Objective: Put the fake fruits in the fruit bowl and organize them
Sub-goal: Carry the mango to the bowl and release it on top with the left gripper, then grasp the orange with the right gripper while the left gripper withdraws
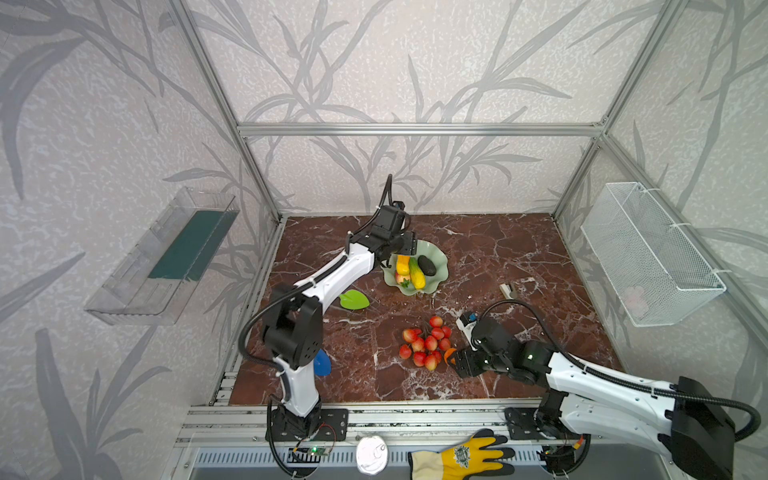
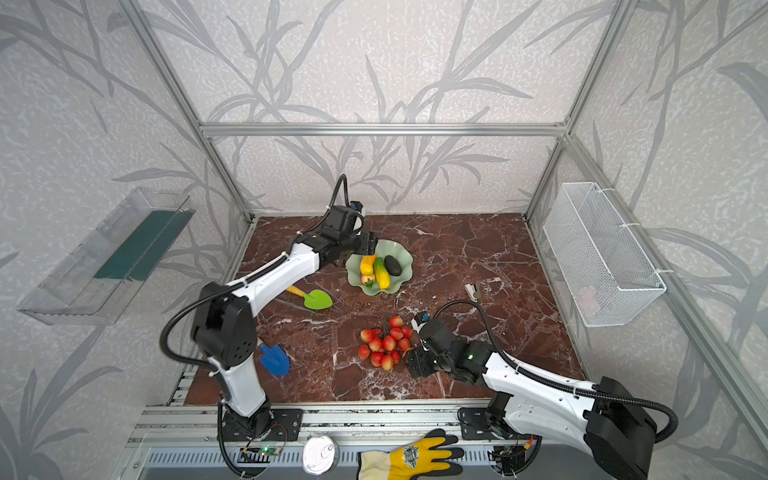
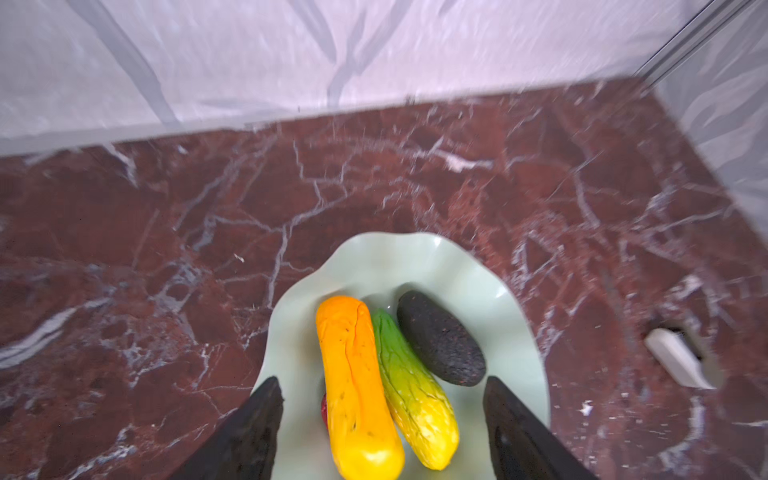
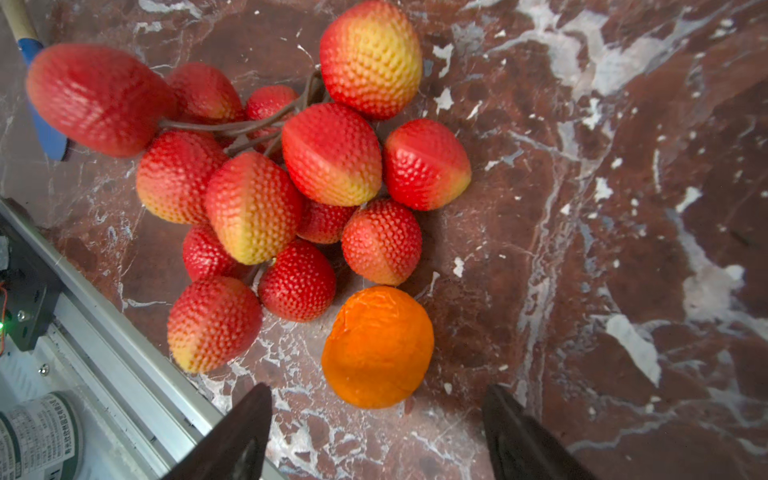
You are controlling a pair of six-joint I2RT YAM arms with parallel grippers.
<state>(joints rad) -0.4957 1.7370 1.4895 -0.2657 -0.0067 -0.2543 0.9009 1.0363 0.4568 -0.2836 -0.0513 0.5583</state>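
Observation:
The pale green fruit bowl holds a yellow-orange oblong fruit, a green-yellow one, a dark avocado and a strawberry. My left gripper hovers open over the bowl's left side, its jaws apart on either side of the oblong fruits and touching nothing. The bunch of red berries lies on the table. A small orange sits beside it, just ahead of my open right gripper.
A green toy shovel lies left of the bowl, and a blue one sits by the left arm. A small white clip is right of the bowl. A wire basket and a clear tray hang on the side walls.

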